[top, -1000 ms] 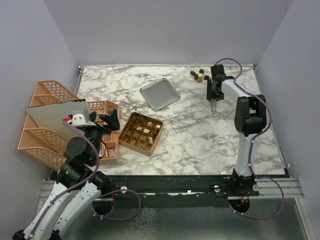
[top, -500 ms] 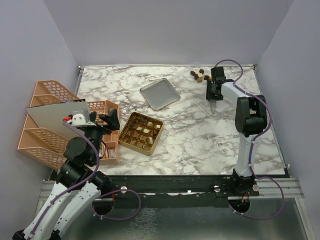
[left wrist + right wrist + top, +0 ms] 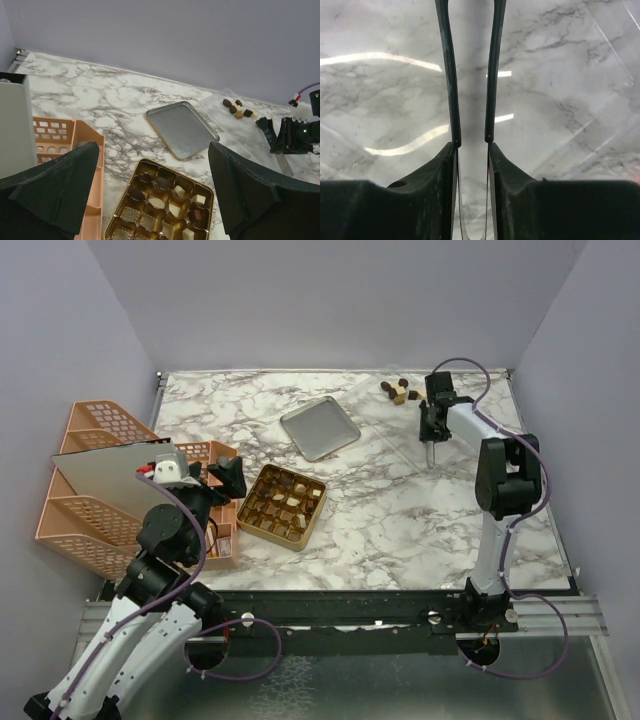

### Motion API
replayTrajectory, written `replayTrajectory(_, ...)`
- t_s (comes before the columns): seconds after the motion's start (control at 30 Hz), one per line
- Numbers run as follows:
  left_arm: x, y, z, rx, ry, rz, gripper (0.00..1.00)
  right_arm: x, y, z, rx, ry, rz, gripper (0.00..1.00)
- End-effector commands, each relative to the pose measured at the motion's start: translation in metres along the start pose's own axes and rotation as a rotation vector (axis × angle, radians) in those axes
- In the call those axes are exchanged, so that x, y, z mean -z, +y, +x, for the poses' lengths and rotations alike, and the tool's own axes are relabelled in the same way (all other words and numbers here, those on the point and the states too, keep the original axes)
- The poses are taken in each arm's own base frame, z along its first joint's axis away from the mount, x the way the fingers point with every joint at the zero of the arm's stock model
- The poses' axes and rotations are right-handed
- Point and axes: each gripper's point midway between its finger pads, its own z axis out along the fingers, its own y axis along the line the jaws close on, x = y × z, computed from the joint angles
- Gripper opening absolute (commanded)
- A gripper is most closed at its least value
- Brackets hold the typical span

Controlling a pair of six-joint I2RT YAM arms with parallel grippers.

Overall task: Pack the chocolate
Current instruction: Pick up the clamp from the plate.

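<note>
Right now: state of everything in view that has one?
Left gripper: jaws wide open, empty.
Right gripper: jaws narrowly apart, a pair of tongs between them.
Tray: uncovered, some compartments filled, some empty.
Lid: off the tray, lying flat, inside up.
Loose chocolate: heaped near the far edge, unpacked.

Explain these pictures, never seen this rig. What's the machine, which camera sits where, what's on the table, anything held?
Two robot arms are bolted at the near edge of a marble table. The wide picture comes from a fixed camera above and behind them. The other two come from a camera on each wrist, looking past that arm's own fingers. On the table are a golden tray holding some packed chocolates, a square lid, a few loose chocolates on clear plastic at the far right, and peach baskets on the left. The left gripper is wide open near the tray. The right gripper points down near the loose pieces, fingers slightly apart. It holds a pair of tongs.
</note>
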Motion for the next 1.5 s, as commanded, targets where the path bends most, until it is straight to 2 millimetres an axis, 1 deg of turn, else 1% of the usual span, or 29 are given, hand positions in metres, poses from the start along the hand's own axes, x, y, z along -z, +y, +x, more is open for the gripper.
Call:
replayTrajectory(0.0, -0.011, -0.024, 0.001, 0.054, 0.059, 0.066, 0.99, 0.051, -0.005, -0.017, 0.008, -0.026, -0.039, 0.26)
replayTrajectory(0.17, -0.028, -0.051, 0.009, 0.104, 0.156, 0.116, 0.99, 0.084, 0.008, -0.015, 0.0, -0.059, -0.147, 0.26)
replayTrajectory(0.27, -0.041, -0.071, 0.008, 0.146, 0.189, 0.156, 0.98, 0.11, 0.017, -0.015, -0.005, -0.086, -0.226, 0.26)
replayTrajectory(0.37, -0.058, -0.095, 0.009, 0.21, 0.226, 0.2, 0.97, 0.139, 0.036, -0.015, 0.008, -0.126, -0.334, 0.26)
replayTrajectory(0.43, -0.071, -0.11, 0.013, 0.26, 0.258, 0.221, 0.97, 0.159, 0.053, -0.012, 0.024, -0.15, -0.406, 0.26)
replayTrajectory(0.5, -0.085, -0.129, 0.019, 0.292, 0.296, 0.258, 0.96, 0.178, 0.07, -0.009, 0.05, -0.175, -0.459, 0.26)
replayTrajectory(0.53, -0.092, -0.139, 0.017, 0.306, 0.301, 0.287, 0.96, 0.187, 0.078, -0.007, 0.062, -0.187, -0.476, 0.26)
replayTrajectory(0.57, -0.1, -0.147, 0.021, 0.315, 0.321, 0.297, 0.96, 0.195, 0.085, -0.004, 0.072, -0.194, -0.492, 0.26)
replayTrajectory(0.6, -0.11, -0.154, 0.03, 0.322, 0.352, 0.299, 0.97, 0.203, 0.092, -0.002, 0.079, -0.203, -0.509, 0.26)
replayTrajectory(0.73, -0.134, -0.185, 0.041, 0.37, 0.417, 0.36, 0.99, 0.238, 0.123, 0.009, 0.106, -0.243, -0.603, 0.26)
replayTrajectory(0.83, -0.148, -0.203, 0.046, 0.408, 0.438, 0.403, 0.99, 0.257, 0.137, 0.015, 0.111, -0.265, -0.643, 0.26)
replayTrajectory(0.9, -0.157, -0.209, 0.051, 0.424, 0.445, 0.412, 0.99, 0.267, 0.143, 0.017, 0.115, -0.277, -0.671, 0.26)
replayTrajectory(1.0, -0.165, -0.217, 0.06, 0.438, 0.454, 0.439, 0.99, 0.274, 0.146, 0.019, 0.117, -0.286, -0.686, 0.26)
replayTrajectory(1.13, -0.17, -0.22, 0.066, 0.409, 0.472, 0.449, 0.99, 0.277, 0.149, 0.02, 0.116, -0.288, -0.692, 0.26)
replayTrajectory(1.2, -0.17, -0.214, 0.066, 0.364, 0.469, 0.426, 0.99, 0.277, 0.152, 0.024, 0.125, -0.271, -0.701, 0.26)
replayTrajectory(1.27, -0.169, -0.203, 0.06, 0.306, 0.44, 0.392, 0.99, 0.277, 0.157, 0.031, 0.145, -0.251, -0.712, 0.26)
replayTrajectory(1.37, -0.163, -0.184, 0.044, 0.206, 0.386, 0.336, 0.99, 0.28, 0.164, 0.043, 0.175, -0.228, -0.72, 0.26)
replayTrajectory(1.47, -0.149, -0.163, 0.019, 0.116, 0.322, 0.293, 0.99, 0.287, 0.173, 0.058, 0.215, -0.207, -0.733, 0.26)
